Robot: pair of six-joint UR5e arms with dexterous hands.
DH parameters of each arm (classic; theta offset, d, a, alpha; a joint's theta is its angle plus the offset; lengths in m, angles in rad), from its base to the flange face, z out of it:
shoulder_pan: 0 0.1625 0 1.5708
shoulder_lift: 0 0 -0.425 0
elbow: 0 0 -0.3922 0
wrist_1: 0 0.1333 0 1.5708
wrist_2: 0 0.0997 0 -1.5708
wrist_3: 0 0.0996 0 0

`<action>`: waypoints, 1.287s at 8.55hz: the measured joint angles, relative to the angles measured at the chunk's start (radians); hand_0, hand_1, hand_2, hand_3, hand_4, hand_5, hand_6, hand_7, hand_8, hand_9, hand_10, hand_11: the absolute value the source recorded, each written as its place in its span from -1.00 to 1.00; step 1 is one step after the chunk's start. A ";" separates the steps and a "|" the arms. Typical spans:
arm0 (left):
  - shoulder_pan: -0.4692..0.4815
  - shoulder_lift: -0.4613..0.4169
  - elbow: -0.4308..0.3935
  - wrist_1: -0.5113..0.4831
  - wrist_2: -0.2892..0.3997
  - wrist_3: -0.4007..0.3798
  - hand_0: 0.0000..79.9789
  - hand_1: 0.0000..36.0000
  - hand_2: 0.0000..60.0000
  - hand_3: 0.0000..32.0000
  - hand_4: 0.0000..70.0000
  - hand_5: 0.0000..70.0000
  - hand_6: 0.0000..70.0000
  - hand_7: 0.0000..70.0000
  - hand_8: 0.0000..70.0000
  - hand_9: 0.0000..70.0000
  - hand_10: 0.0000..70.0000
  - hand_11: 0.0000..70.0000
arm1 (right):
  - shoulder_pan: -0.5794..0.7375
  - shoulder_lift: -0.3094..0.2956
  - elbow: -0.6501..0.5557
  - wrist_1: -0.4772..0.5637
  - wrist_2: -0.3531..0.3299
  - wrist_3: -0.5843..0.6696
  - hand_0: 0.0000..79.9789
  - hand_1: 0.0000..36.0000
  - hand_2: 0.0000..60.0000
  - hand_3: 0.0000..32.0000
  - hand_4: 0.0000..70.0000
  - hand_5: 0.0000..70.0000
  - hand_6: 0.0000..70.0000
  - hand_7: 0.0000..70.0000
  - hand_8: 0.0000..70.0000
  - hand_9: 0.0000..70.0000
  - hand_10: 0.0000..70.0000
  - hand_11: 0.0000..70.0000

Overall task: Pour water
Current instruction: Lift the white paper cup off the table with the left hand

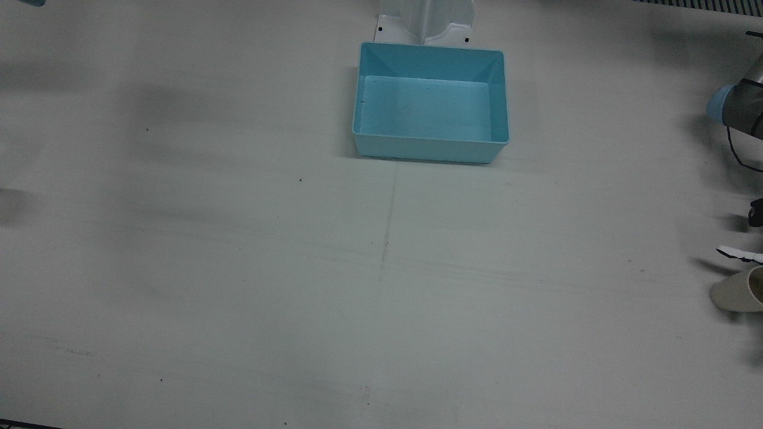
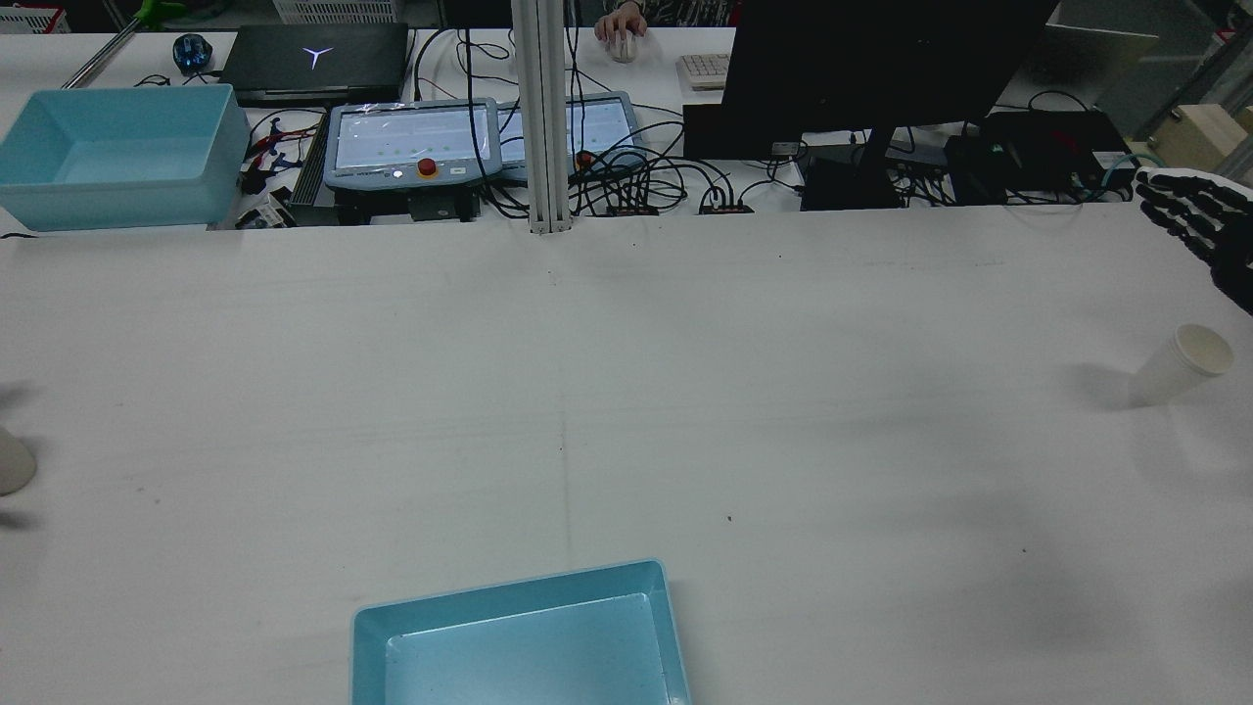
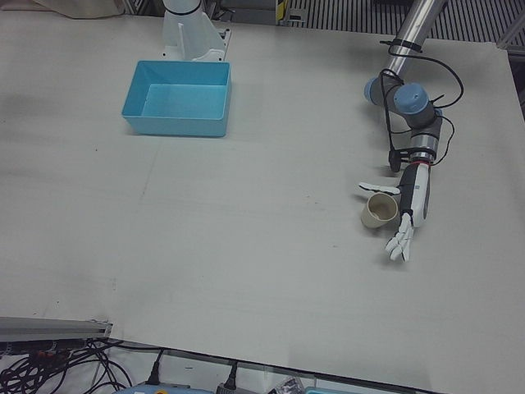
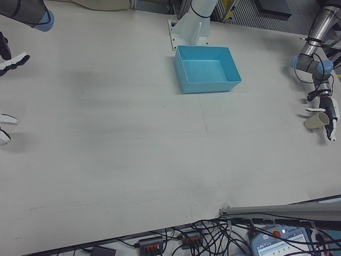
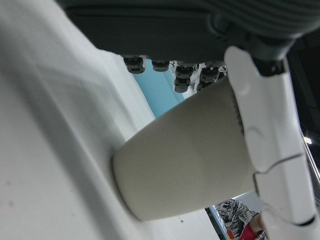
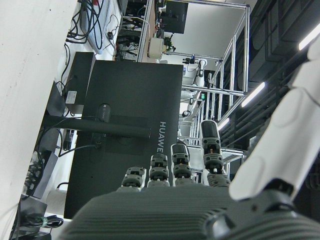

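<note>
cup (image 3: 380, 212) | beside left robot hand (image 3: 408, 215) | white table (image 3: 246, 246) | blue bin (image 3: 178, 98)

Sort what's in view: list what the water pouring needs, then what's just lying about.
For the job:
- left cup, beside the open left hand
- right cup, near the open right hand
- blue bin on the table

Lying about, on the far desk:
- spare bin
- laptop
- teach pendant
- monitor
- keyboard
</note>
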 measured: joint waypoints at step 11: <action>0.003 -0.027 0.013 0.043 -0.007 -0.010 0.46 -0.22 -1.00 -1.00 -0.59 -0.56 -0.81 -0.62 -0.92 -0.91 -0.92 -0.83 | 0.001 -0.001 -0.013 0.000 0.000 0.002 0.18 -0.72 -1.00 -1.00 -0.31 -0.39 -0.74 -0.53 -0.75 -0.71 -0.88 -0.81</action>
